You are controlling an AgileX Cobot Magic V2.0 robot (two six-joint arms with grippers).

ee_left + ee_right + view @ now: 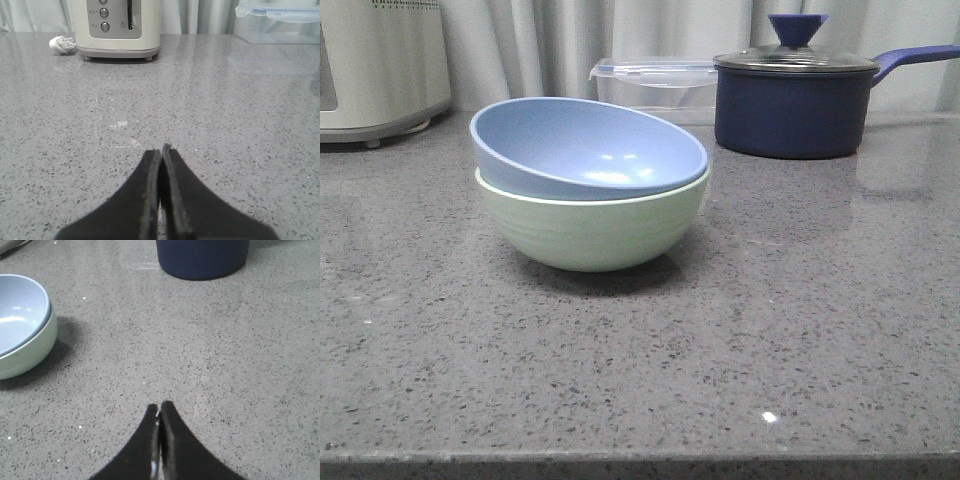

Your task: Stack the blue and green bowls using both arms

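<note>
The blue bowl (585, 150) rests tilted inside the green bowl (590, 230) in the middle of the grey counter, its rim higher at the left. The right wrist view shows the same pair, blue bowl (20, 315) in green bowl (30, 347), off to one side and apart from my right gripper (159, 407), which is shut with nothing in it over bare counter. My left gripper (161, 150) is also shut and empty over bare counter, with neither bowl in its view. Neither arm shows in the front view.
A dark navy lidded saucepan (795, 100) stands at the back right, handle pointing right. A clear plastic container (655, 85) sits behind the bowls. A cream toaster (375, 65) stands at the back left, its plug (61, 44) lying beside it.
</note>
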